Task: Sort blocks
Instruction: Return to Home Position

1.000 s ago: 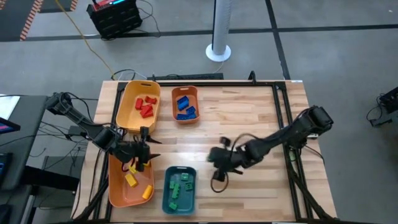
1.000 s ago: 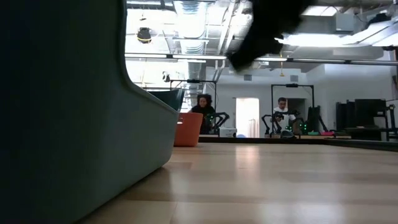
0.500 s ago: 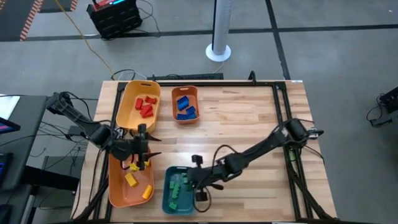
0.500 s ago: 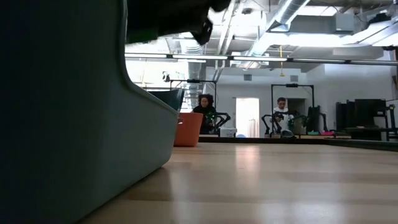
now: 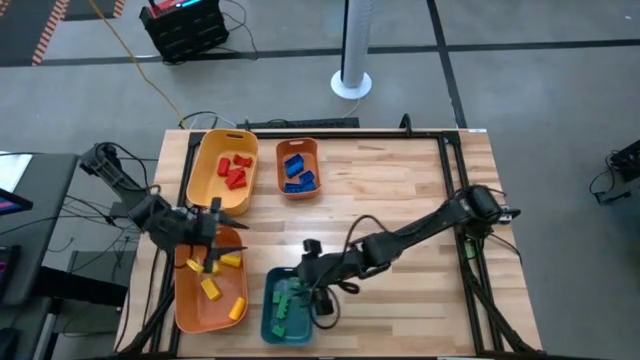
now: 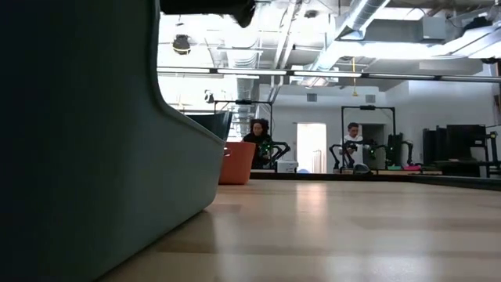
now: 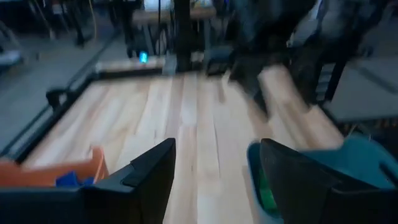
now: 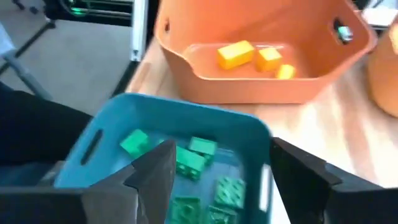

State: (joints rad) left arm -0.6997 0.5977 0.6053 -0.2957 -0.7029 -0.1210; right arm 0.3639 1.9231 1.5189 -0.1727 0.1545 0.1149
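My right gripper (image 5: 303,280) (image 8: 221,186) hangs open above the right part of the teal tray (image 5: 272,318), with nothing between its fingers. Green blocks (image 8: 198,155) lie on that tray's floor below it. My left gripper (image 5: 226,240) (image 7: 214,180) is open and holds nothing above the far end of the orange tray (image 5: 188,305), where yellow blocks (image 5: 210,290) lie. Red blocks (image 5: 235,170) sit in the yellow tray (image 5: 212,190). Blue blocks (image 5: 296,172) sit in the small orange tray (image 5: 298,191).
The four trays stand on the table's left half. Bare wood (image 5: 400,190) takes up the middle and right. A black frame (image 5: 452,180) runs along the table's edges. In the low view the teal tray's wall (image 6: 86,157) fills the left. People sit at desks far behind.
My right gripper has gone toward the table's left and near edge, from the bare wood at mid-table to above the teal tray. My left gripper has drawn back a little toward the table's left and far side, and more yellow blocks now show in the orange tray.
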